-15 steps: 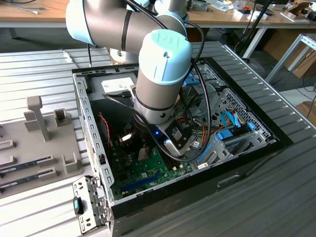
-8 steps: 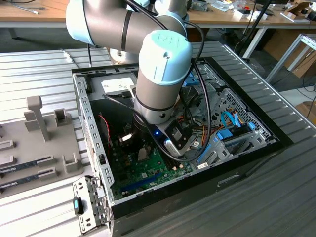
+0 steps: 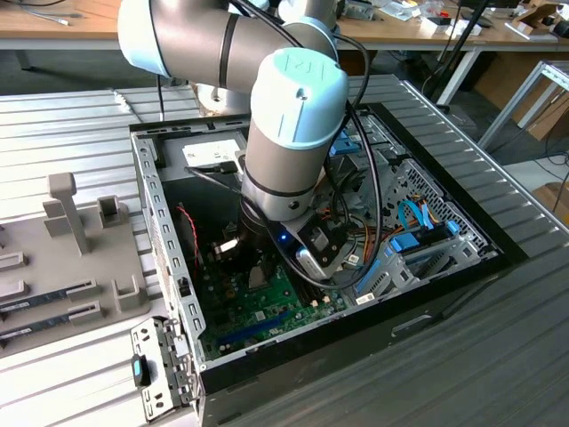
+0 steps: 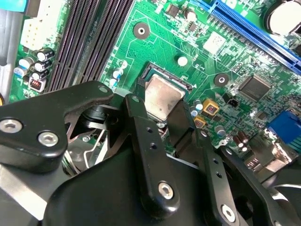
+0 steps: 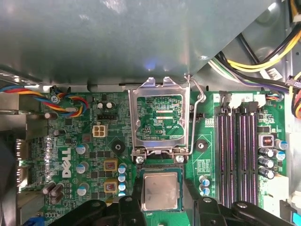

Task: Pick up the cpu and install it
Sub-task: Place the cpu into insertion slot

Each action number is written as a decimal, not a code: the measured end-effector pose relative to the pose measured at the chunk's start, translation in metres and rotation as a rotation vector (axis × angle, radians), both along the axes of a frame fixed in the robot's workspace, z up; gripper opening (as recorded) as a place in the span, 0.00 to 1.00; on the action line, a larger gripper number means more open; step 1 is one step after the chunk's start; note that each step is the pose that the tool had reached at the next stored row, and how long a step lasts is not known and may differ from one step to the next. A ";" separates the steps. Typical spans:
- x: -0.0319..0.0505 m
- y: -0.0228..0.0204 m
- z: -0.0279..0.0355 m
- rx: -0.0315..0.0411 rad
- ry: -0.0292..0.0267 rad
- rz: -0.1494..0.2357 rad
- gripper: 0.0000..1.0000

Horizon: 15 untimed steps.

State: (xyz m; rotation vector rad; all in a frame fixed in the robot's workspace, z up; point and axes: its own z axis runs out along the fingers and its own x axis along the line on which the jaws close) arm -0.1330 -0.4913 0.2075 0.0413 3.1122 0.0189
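Note:
The cpu is a small silver-grey square chip lying flat in the black socket on the green motherboard. In the second wrist view the cpu sits level with the socket rim. My gripper straddles it, with one black finger against each of two opposite edges, so it is shut on the chip. In the exterior view the gripper reaches down into the open computer case over the board.
The socket's metal load plate stands flipped up, its wire lever raised beside it. Dark memory slots run alongside, and cable bundles hang near. Outside the case lies a grey fixture tray.

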 end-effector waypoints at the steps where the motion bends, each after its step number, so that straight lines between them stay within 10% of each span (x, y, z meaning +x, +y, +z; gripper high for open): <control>1: 0.0001 0.0000 0.0000 0.0001 0.0000 0.000 0.46; 15: 0.0051 -0.0026 -0.0004 0.0001 0.0059 0.000 0.46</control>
